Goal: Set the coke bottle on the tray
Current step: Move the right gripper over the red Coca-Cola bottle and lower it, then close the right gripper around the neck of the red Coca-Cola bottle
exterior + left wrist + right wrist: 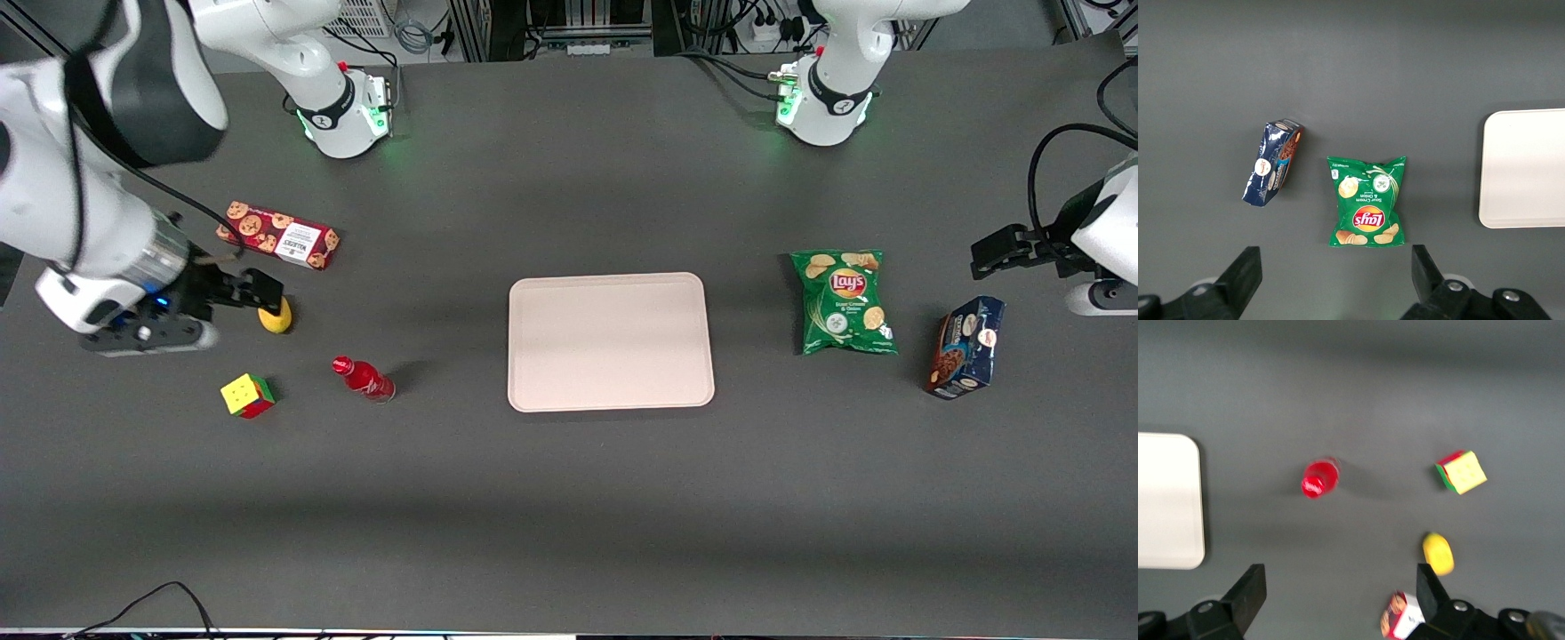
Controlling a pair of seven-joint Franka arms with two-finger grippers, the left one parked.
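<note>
The coke bottle (363, 378) is small and red with a red cap. It stands on the dark table between the puzzle cube and the tray. The right wrist view shows it from above (1319, 479). The tray (610, 341) is pale pinkish-beige and lies flat in the middle of the table with nothing on it. Its edge also shows in the right wrist view (1168, 500). My right gripper (267, 292) hangs above the table over the yellow fruit, farther from the front camera than the bottle. It is open and empty (1340, 580), its fingers wide apart.
A red cookie box (278, 235), a yellow lemon-like fruit (276, 316) and a puzzle cube (248, 396) lie near my gripper. A green Lay's bag (845, 300) and a blue cookie pack (965, 347) lie toward the parked arm's end.
</note>
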